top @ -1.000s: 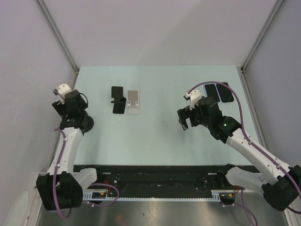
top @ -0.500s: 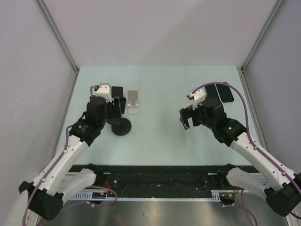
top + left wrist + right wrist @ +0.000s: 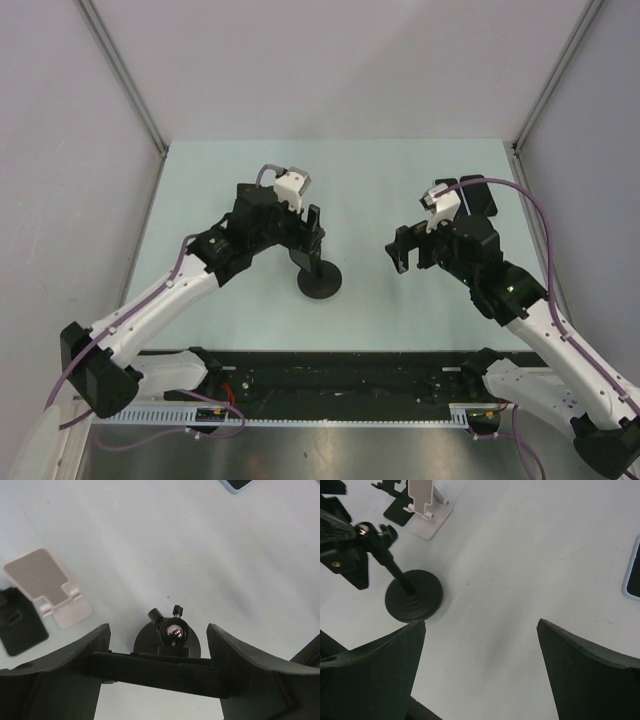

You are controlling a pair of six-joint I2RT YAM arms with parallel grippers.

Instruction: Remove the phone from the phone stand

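The left claw (image 3: 159, 627) is clenched on the phone (image 3: 160, 672), which shows edge-on as a thin black slab bridging both fingers and touching each. The claw is positioned over the middle of the surface (image 3: 360, 180).

The phone stand (image 3: 414, 602) is directly below the left claw. It consists of a round black base, a thin stem and a ball head (image 3: 172, 630) with a small knob. The stem is tilted in the right wrist view. The joint between phone and ball head is hidden by the phone itself (attachment cannot be confirmed). Whether the base rests on the surface or hangs just above it cannot be determined.

The right claw (image 3: 481, 625) is released, jaws spread wide and holding nothing. It hangs well apart from the stand, to its right.

Further items on the surface:
- A white folding stand (image 3: 50, 587), and a black folding stand (image 3: 17, 627) just beside it.
- A dark flat device (image 3: 480, 197) at the far right, partly covered by the right arm.
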